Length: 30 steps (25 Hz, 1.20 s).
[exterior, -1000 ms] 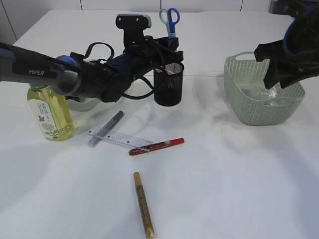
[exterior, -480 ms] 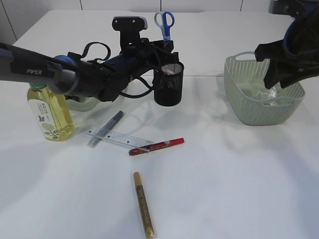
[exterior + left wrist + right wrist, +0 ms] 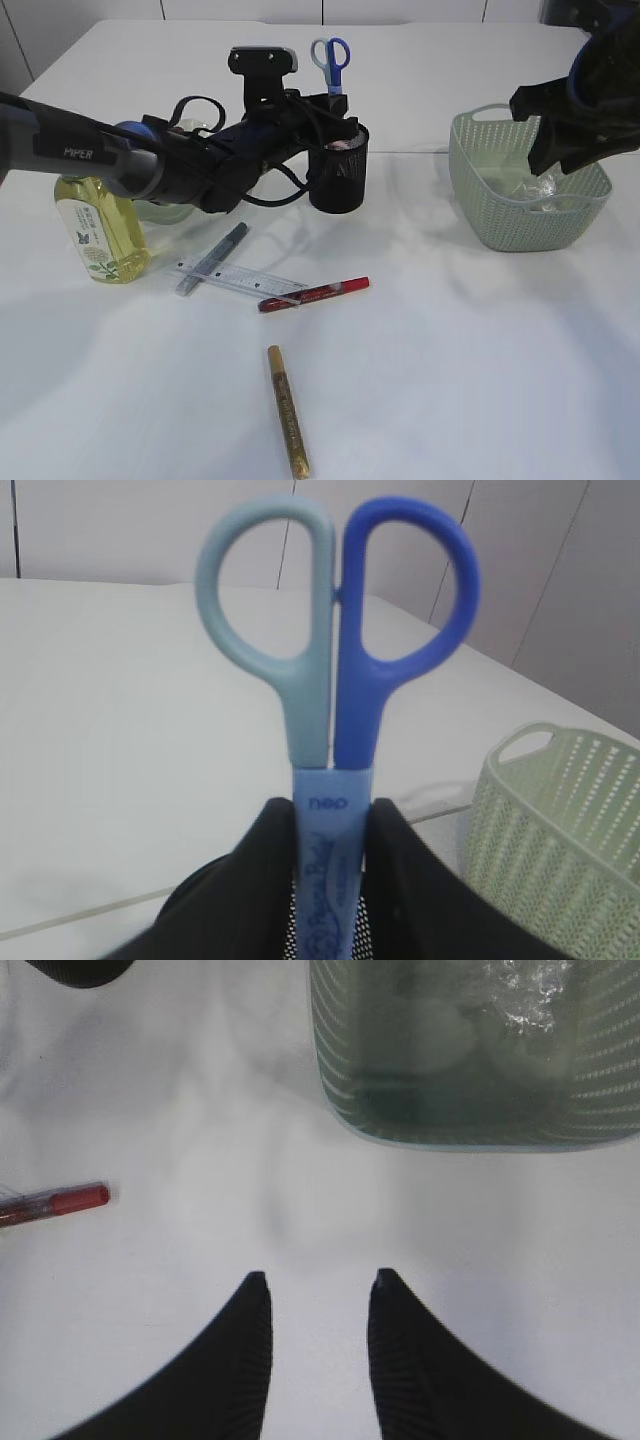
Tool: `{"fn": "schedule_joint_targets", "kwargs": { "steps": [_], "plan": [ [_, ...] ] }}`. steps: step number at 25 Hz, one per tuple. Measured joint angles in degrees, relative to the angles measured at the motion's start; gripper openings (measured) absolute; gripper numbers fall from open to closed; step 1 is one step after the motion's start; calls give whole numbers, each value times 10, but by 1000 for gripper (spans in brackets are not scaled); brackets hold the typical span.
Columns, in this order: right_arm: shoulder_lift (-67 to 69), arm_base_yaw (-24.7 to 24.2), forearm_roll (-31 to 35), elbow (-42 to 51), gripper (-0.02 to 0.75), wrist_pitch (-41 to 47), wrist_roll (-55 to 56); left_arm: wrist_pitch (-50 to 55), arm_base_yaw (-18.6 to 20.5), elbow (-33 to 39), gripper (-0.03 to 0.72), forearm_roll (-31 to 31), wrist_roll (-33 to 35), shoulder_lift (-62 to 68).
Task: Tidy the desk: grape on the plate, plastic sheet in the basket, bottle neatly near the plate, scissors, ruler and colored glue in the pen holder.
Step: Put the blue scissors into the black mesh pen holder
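My left gripper (image 3: 333, 100) is shut on the scissors (image 3: 331, 55), pinching their blue sheath (image 3: 333, 810) with the handles (image 3: 335, 630) upright. The sheathed end hangs at the mouth of the black mesh pen holder (image 3: 339, 175). The ruler (image 3: 240, 280) lies flat on the table with three glue pens around it: silver (image 3: 212, 258), red (image 3: 315, 293) and gold (image 3: 287, 410). The bottle (image 3: 100, 225) stands at the left beside the pale plate (image 3: 165, 210), which my arm half covers. The grape is hidden. The plastic sheet (image 3: 525, 990) lies in the green basket (image 3: 500, 215). My right gripper (image 3: 318, 1278) hovers open beside the basket.
The left arm stretches across the back left of the table over the plate. The red glue pen's tip (image 3: 55, 1202) shows at the left of the right wrist view. The basket's near wall (image 3: 450, 1140) is just ahead of the right fingers.
The left gripper has carried the scissors slightly left and a little lower, over the pen holder. The right arm has not moved.
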Motion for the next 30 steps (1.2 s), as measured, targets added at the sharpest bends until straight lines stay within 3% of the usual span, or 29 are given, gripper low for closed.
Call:
{"fn": "schedule_joint_targets", "kwargs": {
  "steps": [22,30],
  "plan": [
    [0,0,0,0,275,-5,0,0,0,-10,175,-4,0,9],
    [0,0,0,0,276,-5,0,1,0,-10,241,-5,0,9]
  ]
}}
